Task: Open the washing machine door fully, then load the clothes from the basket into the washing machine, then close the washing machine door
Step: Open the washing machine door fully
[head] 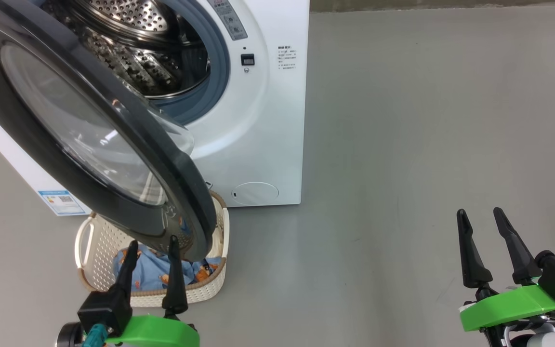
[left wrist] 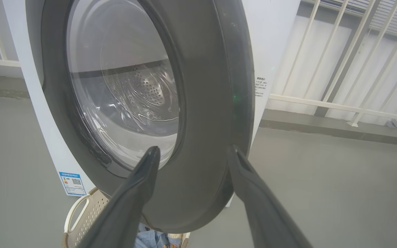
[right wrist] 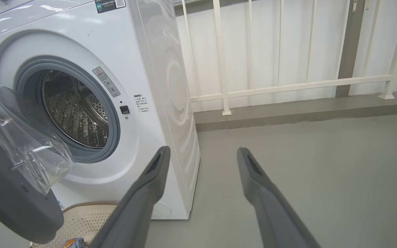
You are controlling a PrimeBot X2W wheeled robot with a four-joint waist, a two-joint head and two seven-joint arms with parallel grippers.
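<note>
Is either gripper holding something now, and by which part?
Nothing is held. The left gripper stands open near the lower rim of the washing machine door, not closed on it. The right gripper is open over the floor.

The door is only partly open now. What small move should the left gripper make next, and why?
Probably move the left gripper onto the washing machine door's free edge and close on it, to pull the door farther open. The door hangs over the basket and hides part of the clothes.
</note>
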